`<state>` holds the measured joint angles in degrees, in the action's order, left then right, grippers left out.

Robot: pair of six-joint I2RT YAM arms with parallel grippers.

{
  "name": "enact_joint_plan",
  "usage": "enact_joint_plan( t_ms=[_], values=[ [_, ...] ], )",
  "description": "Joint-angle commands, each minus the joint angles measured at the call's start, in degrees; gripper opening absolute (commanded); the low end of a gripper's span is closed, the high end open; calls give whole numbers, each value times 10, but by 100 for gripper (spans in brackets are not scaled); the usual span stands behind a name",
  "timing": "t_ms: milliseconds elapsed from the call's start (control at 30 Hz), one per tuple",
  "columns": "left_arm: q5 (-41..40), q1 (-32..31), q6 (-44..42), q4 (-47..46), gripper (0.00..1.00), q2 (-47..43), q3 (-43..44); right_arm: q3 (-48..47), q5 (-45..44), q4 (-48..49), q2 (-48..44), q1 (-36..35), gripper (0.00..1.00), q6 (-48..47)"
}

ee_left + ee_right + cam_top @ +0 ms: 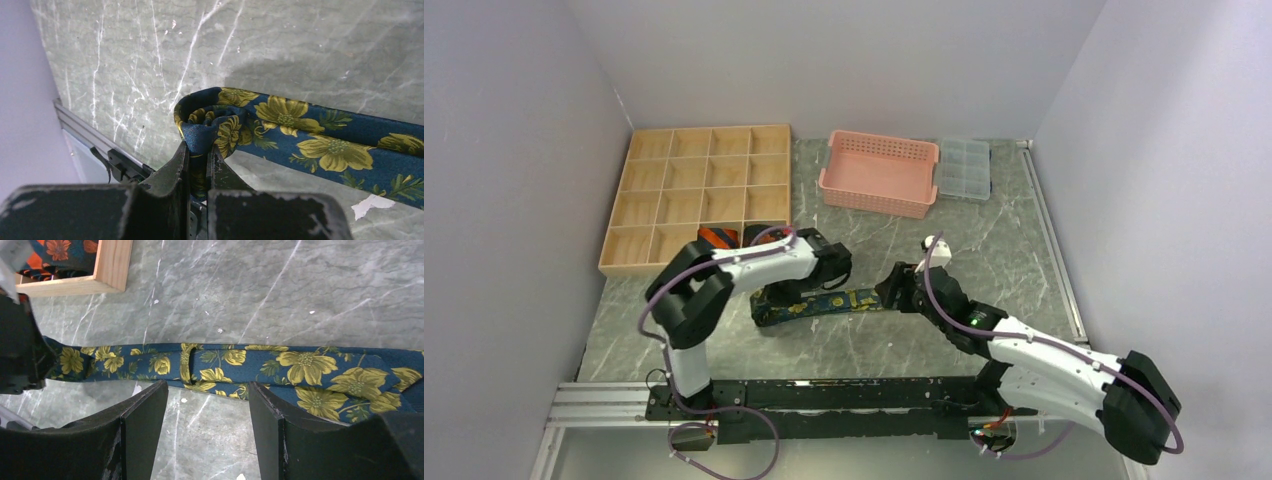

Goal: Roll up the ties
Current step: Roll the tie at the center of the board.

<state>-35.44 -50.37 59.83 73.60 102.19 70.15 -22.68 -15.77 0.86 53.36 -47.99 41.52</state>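
A dark blue tie with yellow-green flowers (824, 301) lies flat across the table in front of both arms. My left gripper (199, 150) is shut on its narrow end, which curls into a small loop (205, 112). My right gripper (207, 387) is open and empty, its fingers (145, 410) just near of the tie's middle (250, 362), apart from it. Two rolled ties, an orange-and-black striped one (717, 237) and a dark one with orange motifs (62, 250), sit in two separate compartments of the wooden tray.
A wooden divided tray (694, 190) stands at the back left; its corner shows in the right wrist view (112, 270). A pink basket (879, 175) and a clear compartment box (964, 168) stand at the back. A metal rail (824, 395) runs along the near edge.
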Motion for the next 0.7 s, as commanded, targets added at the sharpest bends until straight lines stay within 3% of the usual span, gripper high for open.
enact_joint_plan(
  t_ms=[0, 400, 467, 600, 667],
  values=[
    [-44, -32, 55, 68, 3, 56, 58, 9, -37, -28, -30, -1, 65, -6],
    [29, -61, -13, -41, 3, 110, 81, 35, -55, -50, -80, -2, 66, 5],
    [40, -64, -23, -59, 10, 106, 78, 37, -54, -51, -80, -2, 66, 6],
    [61, -66, -41, -98, 35, 85, 59, 33, -53, -54, -77, -1, 66, 4],
    [72, -66, -48, -117, 40, 75, 50, 31, -52, -54, -75, -1, 66, 3]
  ],
)
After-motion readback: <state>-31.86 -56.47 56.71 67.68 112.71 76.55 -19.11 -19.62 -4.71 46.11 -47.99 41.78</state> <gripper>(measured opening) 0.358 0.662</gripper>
